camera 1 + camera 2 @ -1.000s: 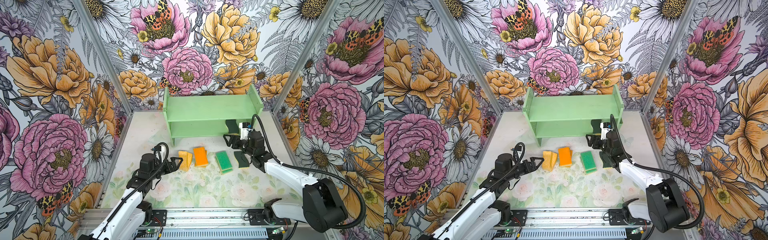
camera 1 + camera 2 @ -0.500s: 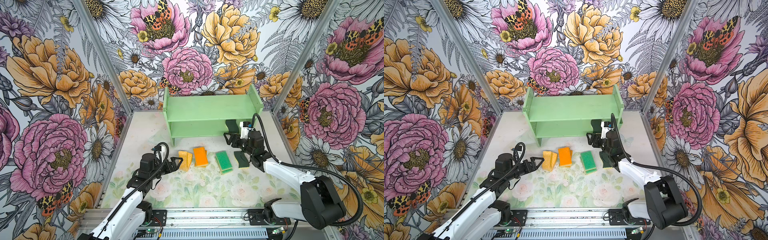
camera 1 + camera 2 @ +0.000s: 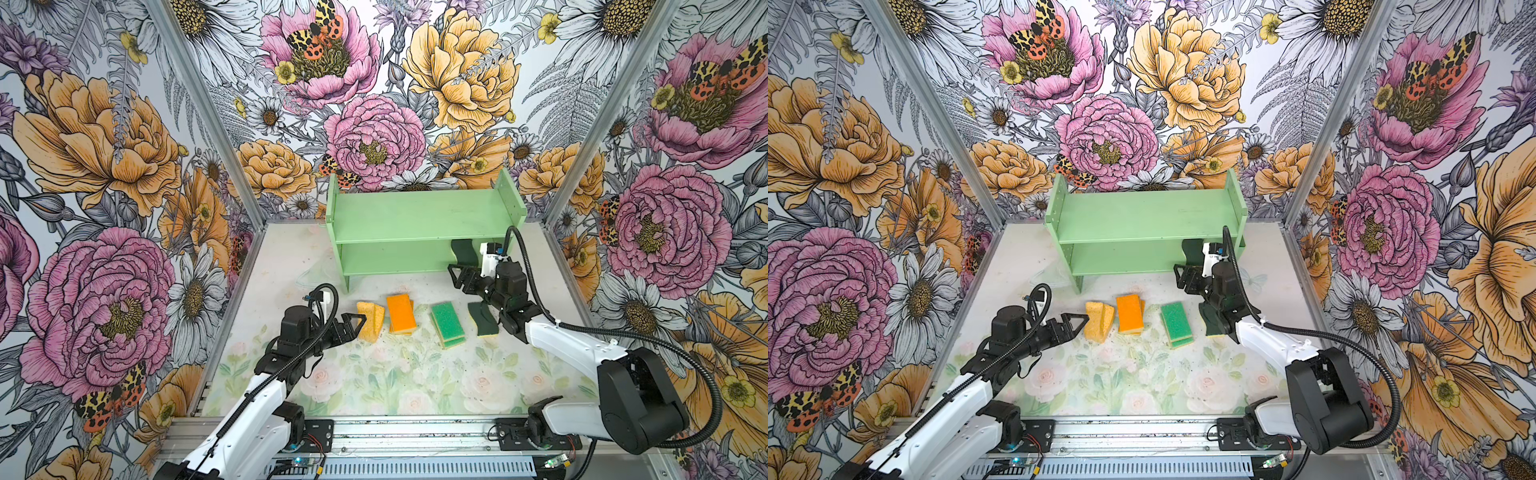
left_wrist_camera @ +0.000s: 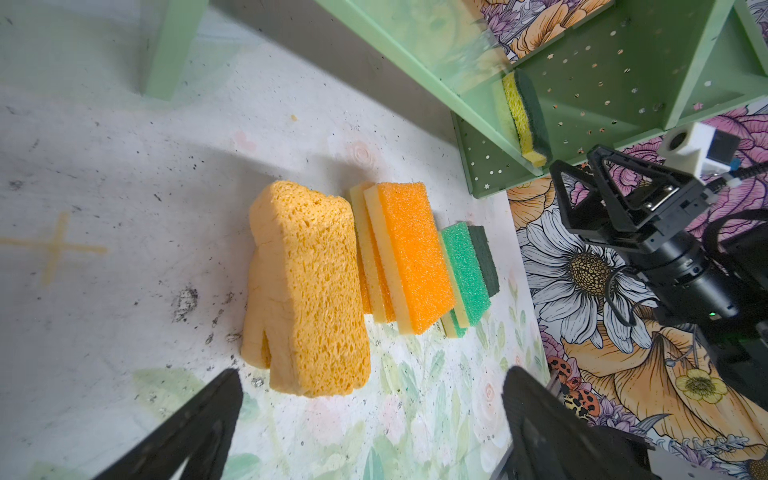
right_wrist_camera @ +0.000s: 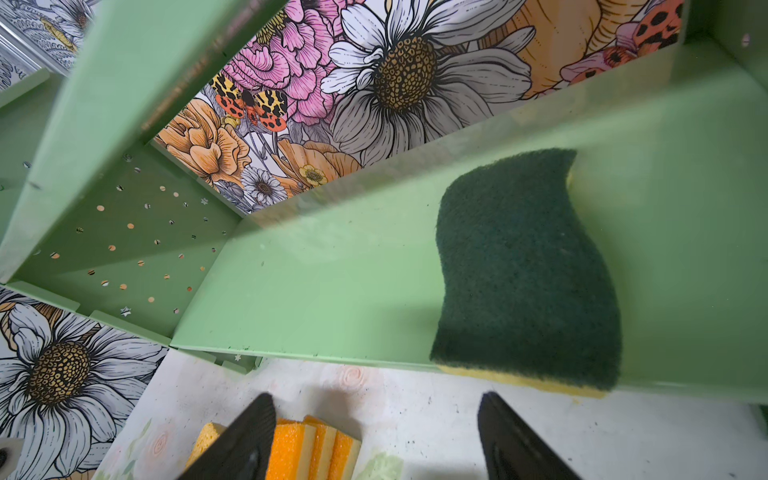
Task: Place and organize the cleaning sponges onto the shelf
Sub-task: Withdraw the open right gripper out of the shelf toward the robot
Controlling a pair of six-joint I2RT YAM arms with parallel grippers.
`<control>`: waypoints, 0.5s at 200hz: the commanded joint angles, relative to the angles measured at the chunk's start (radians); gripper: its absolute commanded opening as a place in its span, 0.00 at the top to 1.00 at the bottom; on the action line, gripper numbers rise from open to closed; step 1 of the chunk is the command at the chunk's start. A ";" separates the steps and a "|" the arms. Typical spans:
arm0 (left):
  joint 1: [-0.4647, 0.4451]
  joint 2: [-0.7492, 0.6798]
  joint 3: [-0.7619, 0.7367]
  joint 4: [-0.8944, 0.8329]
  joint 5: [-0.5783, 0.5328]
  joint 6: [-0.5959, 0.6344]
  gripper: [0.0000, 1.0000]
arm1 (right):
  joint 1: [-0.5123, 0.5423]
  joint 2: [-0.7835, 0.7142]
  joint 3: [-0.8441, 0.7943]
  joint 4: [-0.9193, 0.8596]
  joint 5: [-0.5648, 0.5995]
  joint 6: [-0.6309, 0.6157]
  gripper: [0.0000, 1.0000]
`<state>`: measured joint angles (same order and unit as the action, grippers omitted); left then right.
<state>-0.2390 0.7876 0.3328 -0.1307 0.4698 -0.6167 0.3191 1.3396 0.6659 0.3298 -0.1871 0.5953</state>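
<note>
White arm links (image 3: 573,345); black joints (image 3: 636,386); black ribbed cables (image 3: 528,272)

Floral-printed table (image 3: 374,386), with the mint-green two-tier shelf (image 3: 415,216) standing at its 12 o'clock edge. One wavy dark-green sponge (image 3: 462,251) lies flat at the 3 o'clock end of the shelf's lower tier. A row crosses the table's middle from 9 toward 3 o'clock: porous yellow sponges (image 3: 370,320) leaning together, orange-topped stack (image 3: 401,311), green-topped stack (image 3: 446,322), second dark-green sponge (image 3: 482,320).
</note>
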 commanded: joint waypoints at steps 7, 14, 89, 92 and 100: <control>0.005 0.005 -0.005 0.019 0.023 0.029 0.01 | -0.008 0.029 -0.012 0.047 0.020 0.017 0.22; 0.006 0.005 -0.004 0.018 0.022 0.029 0.01 | -0.008 0.034 -0.012 0.050 0.021 0.017 0.22; 0.007 0.005 -0.006 0.017 0.023 0.031 0.01 | -0.011 0.059 -0.009 0.087 0.029 0.026 0.23; 0.007 0.006 -0.006 0.017 0.021 0.031 0.01 | -0.011 0.060 -0.008 0.087 0.031 0.025 0.22; 0.007 0.004 -0.007 0.016 0.021 0.031 0.01 | -0.012 0.062 -0.008 0.090 0.034 0.025 0.23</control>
<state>-0.2390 0.7944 0.3328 -0.1307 0.4698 -0.6167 0.3180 1.3884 0.6609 0.3782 -0.1764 0.6132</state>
